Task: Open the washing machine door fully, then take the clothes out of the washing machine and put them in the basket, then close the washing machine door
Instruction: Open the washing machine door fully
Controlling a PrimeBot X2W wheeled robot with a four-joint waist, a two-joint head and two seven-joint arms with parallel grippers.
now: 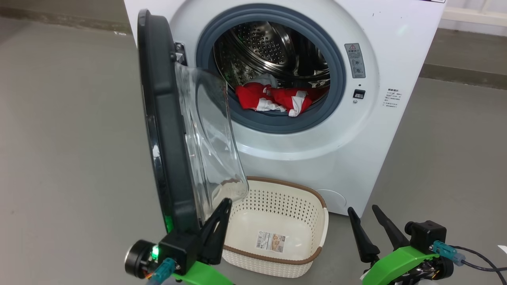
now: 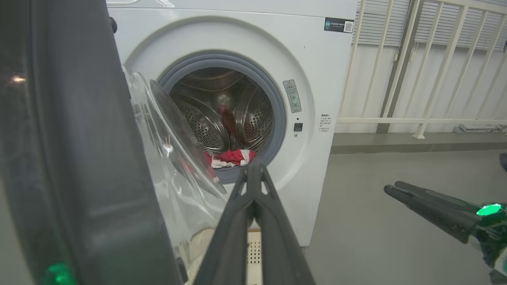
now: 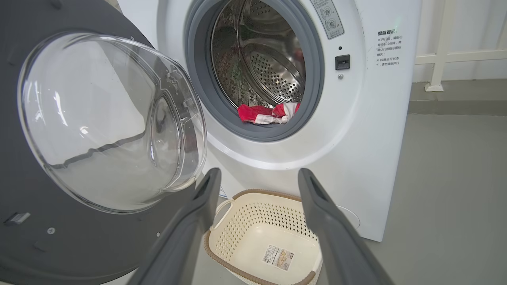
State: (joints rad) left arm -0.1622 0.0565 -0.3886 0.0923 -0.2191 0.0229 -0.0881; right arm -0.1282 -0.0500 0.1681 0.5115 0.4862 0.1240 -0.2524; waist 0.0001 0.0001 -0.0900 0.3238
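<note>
The white washing machine (image 1: 388,47) stands ahead. Its door (image 1: 166,130) is swung out toward me, black rim edge-on and clear glass bowl (image 3: 99,118) facing right. Red and white clothes (image 1: 273,99) lie at the front of the steel drum, also seen in the wrist views (image 2: 231,157) (image 3: 265,113). On the floor below the opening sits the cream basket (image 1: 285,183), with just a paper sticker inside. My left gripper (image 1: 225,202) is shut with nothing in it, its tips (image 2: 253,168) beside the door's lower inner edge. At the lower right, my right gripper (image 1: 362,209) (image 3: 259,174) is open, short of the basket.
Grey floor (image 1: 71,158) spreads to both sides of the machine. A white railing (image 2: 416,79) and a raised step run behind it on the right. A cable (image 1: 479,263) trails from my right wrist. The door's glass bowl overhangs the basket's left end.
</note>
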